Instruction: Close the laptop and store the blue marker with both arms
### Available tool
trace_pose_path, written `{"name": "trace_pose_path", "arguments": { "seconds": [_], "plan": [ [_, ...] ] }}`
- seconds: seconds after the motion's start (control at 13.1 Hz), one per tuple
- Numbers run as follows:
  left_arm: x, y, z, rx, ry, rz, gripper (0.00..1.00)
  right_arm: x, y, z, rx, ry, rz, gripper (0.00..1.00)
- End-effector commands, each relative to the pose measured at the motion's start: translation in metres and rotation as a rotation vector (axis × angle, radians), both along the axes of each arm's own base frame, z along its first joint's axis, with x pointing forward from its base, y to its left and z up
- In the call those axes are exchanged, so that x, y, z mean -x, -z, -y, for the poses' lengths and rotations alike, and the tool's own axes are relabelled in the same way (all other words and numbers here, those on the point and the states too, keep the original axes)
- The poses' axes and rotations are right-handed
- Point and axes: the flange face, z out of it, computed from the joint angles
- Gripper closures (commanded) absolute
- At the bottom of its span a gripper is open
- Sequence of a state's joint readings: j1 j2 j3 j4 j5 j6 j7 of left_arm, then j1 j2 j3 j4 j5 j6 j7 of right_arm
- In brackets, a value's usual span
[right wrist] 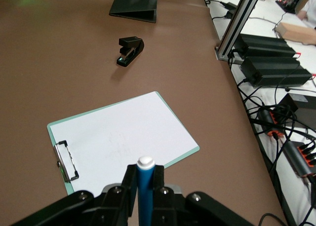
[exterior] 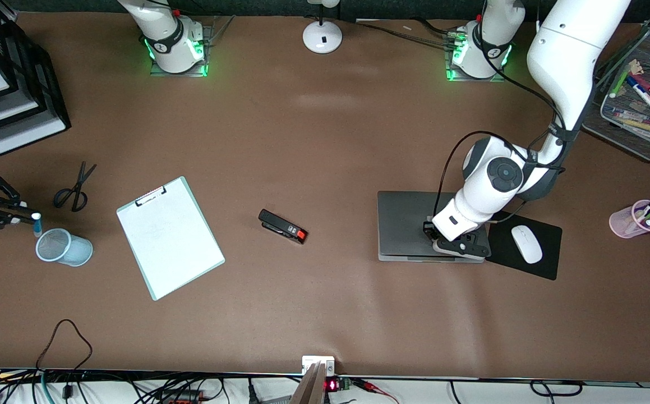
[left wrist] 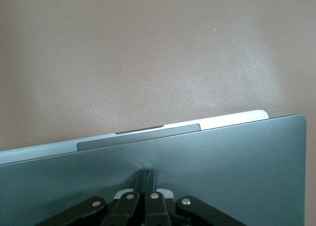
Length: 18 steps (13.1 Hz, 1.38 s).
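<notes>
The laptop (exterior: pixel 406 224) lies partly open on the table toward the left arm's end, its silver-grey lid up. My left gripper (exterior: pixel 459 245) is shut, with its fingertips together on the lid near the edge nearest the front camera. In the left wrist view the gripper (left wrist: pixel 147 172) rests on the lid (left wrist: pixel 232 157). My right gripper (exterior: pixel 24 217) is shut on the blue marker (exterior: pixel 37 224) at the right arm's end of the table, just above a light-blue mesh cup (exterior: pixel 64 247). In the right wrist view the marker (right wrist: pixel 145 186) stands between the fingers, white end out.
A clipboard (exterior: pixel 170 237), a black stapler (exterior: pixel 282 226) and scissors (exterior: pixel 75 188) lie mid-table. A white mouse (exterior: pixel 526 243) sits on a black pad (exterior: pixel 546 264) beside the laptop. A pink cup of markers (exterior: pixel 639 217), a wire basket (exterior: pixel 633 132) and black paper trays (exterior: pixel 22 112) stand at the table's ends.
</notes>
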State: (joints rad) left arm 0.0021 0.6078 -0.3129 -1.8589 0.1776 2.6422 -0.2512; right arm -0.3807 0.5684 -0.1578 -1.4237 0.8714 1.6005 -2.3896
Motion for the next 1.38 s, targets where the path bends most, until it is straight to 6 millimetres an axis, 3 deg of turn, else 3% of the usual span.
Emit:
{"name": "trace_pose_path", "arguments": {
  "seconds": [0.0, 0.54, 0.84, 1.3],
  "plan": [
    [-0.009, 0.014, -0.001, 0.006, 0.022, 0.043, 1.00, -0.013, 0.002, 0.011, -0.041, -0.040, 0.065, 0.95],
    [-0.017, 0.027, -0.001, -0.013, 0.052, 0.054, 1.00, -0.018, 0.054, 0.018, -0.059, -0.087, 0.062, 0.95],
    [-0.018, 0.039, -0.008, -0.022, 0.046, 0.049, 1.00, -0.022, 0.065, 0.026, -0.045, -0.087, 0.080, 0.95],
    [-0.018, 0.041, -0.011, -0.026, 0.044, 0.060, 1.00, -0.018, 0.099, 0.032, -0.059, -0.069, 0.043, 0.95]
  ]
}}
